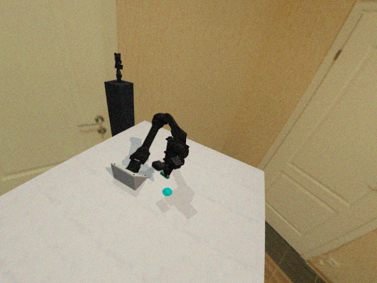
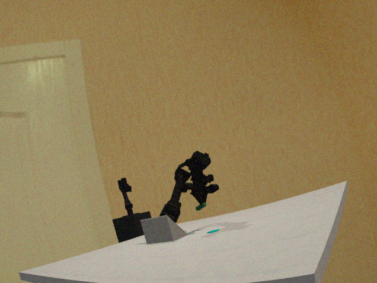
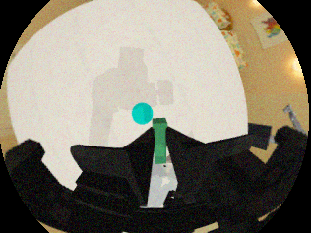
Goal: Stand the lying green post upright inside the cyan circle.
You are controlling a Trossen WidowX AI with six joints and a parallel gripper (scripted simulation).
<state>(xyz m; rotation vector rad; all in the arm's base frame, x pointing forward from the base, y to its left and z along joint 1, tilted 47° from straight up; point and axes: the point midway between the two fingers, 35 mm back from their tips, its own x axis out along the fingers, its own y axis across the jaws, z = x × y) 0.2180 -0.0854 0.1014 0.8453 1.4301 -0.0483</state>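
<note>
Pinching green post (image 1: 165, 174) (image 2: 201, 206) (image 3: 159, 142) in claw (image 1: 166, 172) (image 2: 203, 203) (image 3: 159, 129), right of centre in exterior frame | held above white table (image 1: 137, 237) (image 2: 195, 255) (image 3: 59, 73), tilted, not upright | apart from cyan circle (image 1: 167, 191) (image 2: 213, 231) (image 3: 142, 113), lying just below centre in top frame, lower right of post in exterior frame
</note>
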